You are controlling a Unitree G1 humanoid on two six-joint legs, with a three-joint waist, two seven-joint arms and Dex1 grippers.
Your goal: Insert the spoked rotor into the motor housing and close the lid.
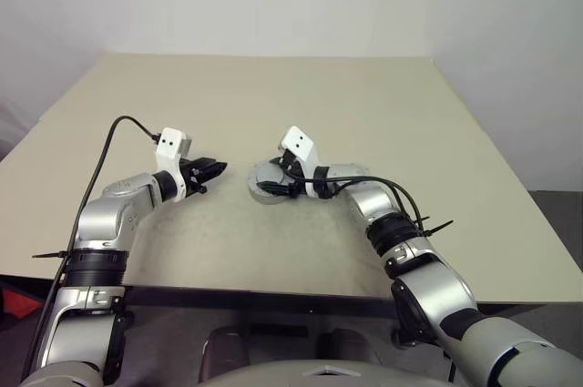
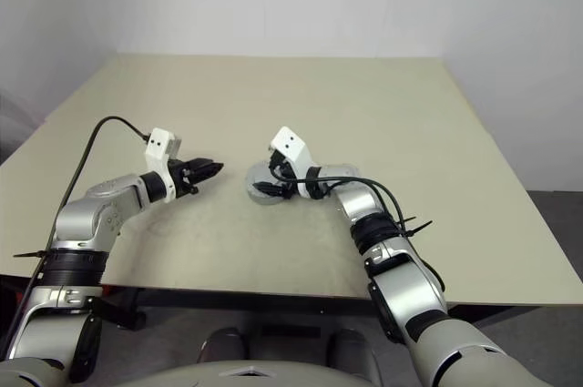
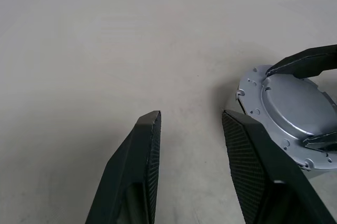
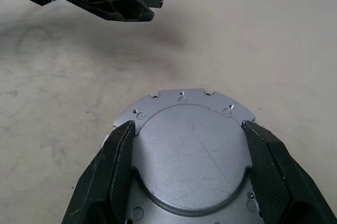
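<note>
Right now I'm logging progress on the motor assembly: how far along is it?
Looks nearly finished. The lid sits flat on the motor housing, plain side up; no rotor lies loose on the table, so it is presumably inside. In hand: the right gripper straddles the lid's raised centre. The left gripper hovers open beside it. Left: confirm seating, release.

Head pair looking down over table (image 1: pixel 383 105), wrist views close

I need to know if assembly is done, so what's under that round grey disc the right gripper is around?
The lid lies flat between the right gripper fingers, over a silver-grey body on the table. Whatever is inside beneath it is covered and can't be seen.
</note>
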